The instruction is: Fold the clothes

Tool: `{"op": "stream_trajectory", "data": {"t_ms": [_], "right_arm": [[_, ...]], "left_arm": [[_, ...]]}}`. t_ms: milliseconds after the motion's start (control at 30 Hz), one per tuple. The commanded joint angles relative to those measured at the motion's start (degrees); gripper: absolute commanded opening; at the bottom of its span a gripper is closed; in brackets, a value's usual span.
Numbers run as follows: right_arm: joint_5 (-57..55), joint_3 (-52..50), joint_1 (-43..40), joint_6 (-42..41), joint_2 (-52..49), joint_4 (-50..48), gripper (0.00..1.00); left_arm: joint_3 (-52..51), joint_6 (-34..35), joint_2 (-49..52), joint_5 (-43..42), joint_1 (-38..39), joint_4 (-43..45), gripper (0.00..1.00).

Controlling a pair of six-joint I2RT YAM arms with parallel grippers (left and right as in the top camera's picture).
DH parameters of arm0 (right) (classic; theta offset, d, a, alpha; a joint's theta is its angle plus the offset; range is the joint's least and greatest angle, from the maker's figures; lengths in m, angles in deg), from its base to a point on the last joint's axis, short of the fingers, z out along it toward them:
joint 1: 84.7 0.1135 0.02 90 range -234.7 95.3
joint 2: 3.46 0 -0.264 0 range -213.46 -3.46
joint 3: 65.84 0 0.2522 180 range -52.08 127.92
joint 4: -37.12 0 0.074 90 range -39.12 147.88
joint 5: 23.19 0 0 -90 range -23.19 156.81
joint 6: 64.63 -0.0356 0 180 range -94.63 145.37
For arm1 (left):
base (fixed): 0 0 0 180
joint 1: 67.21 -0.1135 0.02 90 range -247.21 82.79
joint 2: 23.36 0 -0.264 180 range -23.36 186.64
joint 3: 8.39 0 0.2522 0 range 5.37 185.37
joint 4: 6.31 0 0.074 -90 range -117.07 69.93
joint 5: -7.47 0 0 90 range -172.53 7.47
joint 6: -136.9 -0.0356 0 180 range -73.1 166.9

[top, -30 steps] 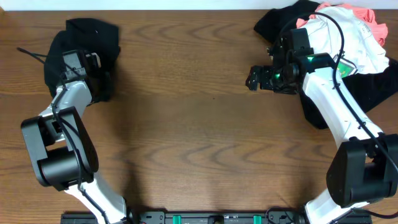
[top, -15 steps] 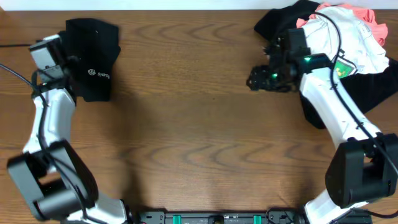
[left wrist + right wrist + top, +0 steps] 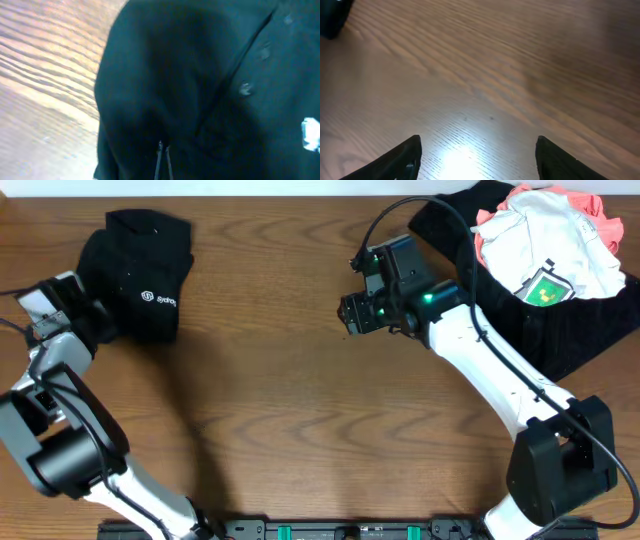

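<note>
A folded black garment (image 3: pixel 145 265) with a small white logo lies at the back left. It fills the left wrist view (image 3: pixel 210 85), where its buttons show. My left gripper (image 3: pixel 86 323) sits at the garment's left edge. Its dark fingers (image 3: pixel 162 162) look pressed together against the cloth, and I see nothing held. My right gripper (image 3: pixel 350 315) is open and empty over bare wood in the middle back. Its two fingers (image 3: pixel 477 150) are spread wide above the tabletop. A pile of unfolded clothes lies at the back right, with a white garment (image 3: pixel 550 245) on top.
In the pile, a pink garment (image 3: pixel 595 205) lies under the white one, and a black garment (image 3: pixel 565 330) spreads beneath both toward the right edge. The brown wooden table (image 3: pixel 300 430) stretches across the middle and front.
My right gripper has swung left, away from the clothes pile, to the middle of the table. My left arm has moved left to the left edge of the folded black garment.
</note>
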Motion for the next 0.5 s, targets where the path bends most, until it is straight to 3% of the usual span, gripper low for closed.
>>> {"op": "stream_trajectory", "data": {"t_ms": [0,233,467], "right_arm": [[-0.90,-0.13,-0.20,0.52,1.42,0.57,0.73],[-0.74,-0.13,-0.20,0.55,1.42,1.90,0.75],[-0.76,-0.13,-0.20,0.57,1.42,1.84,0.78]], "left_arm": [[-0.07,-1.33,4.28,-1.22,-0.04,0.87,0.06],[-0.07,-1.31,6.43,15.50,-0.15,2.93,0.06],[-0.07,-1.09,4.72,17.09,-0.46,4.26,0.06]]}}
